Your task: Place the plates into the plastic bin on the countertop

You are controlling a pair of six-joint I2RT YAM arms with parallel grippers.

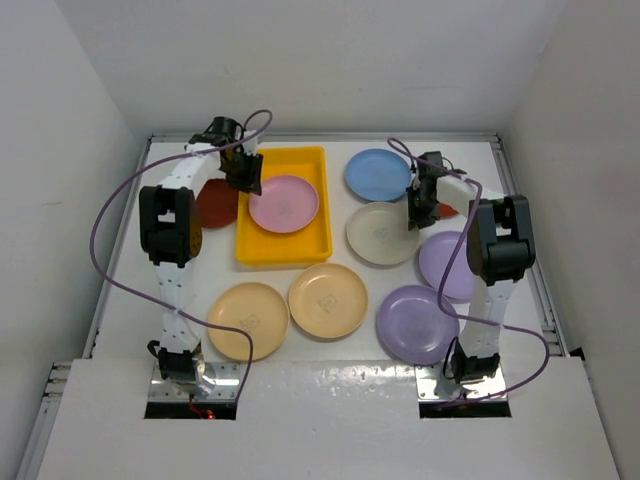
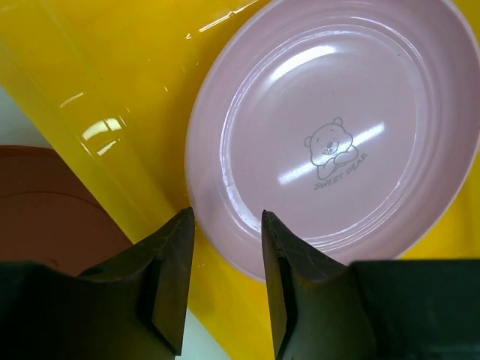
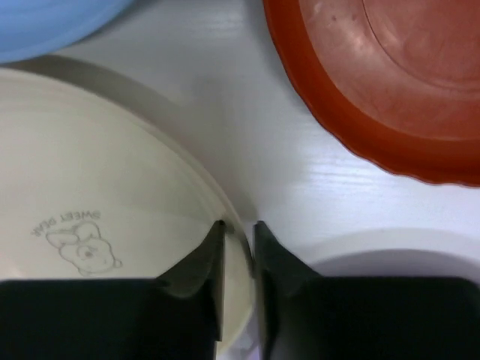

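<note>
The yellow plastic bin (image 1: pixel 283 250) stands on the white countertop (image 1: pixel 375 120) and holds the pink plate (image 1: pixel 284 203). My left gripper (image 1: pixel 243 172) hovers open and empty over that plate's left rim; in the left wrist view the gripper (image 2: pixel 225 219) is above the pink plate (image 2: pixel 330 135) and the bin floor (image 2: pixel 135 90). My right gripper (image 1: pixel 420 205) is shut on the right rim of the cream plate (image 1: pixel 380 235); in the right wrist view the gripper (image 3: pixel 238 229) has the rim of the cream plate (image 3: pixel 90 180) pinched between its jaws.
A dark red plate (image 1: pixel 217 203) lies left of the bin. Another dark red plate (image 3: pixel 390 82) lies under the right arm. A light blue plate (image 1: pixel 378 174) is at the back. Two lilac plates (image 1: pixel 417 324) (image 1: pixel 445 265) and two tan plates (image 1: pixel 248 320) (image 1: pixel 328 300) lie in front.
</note>
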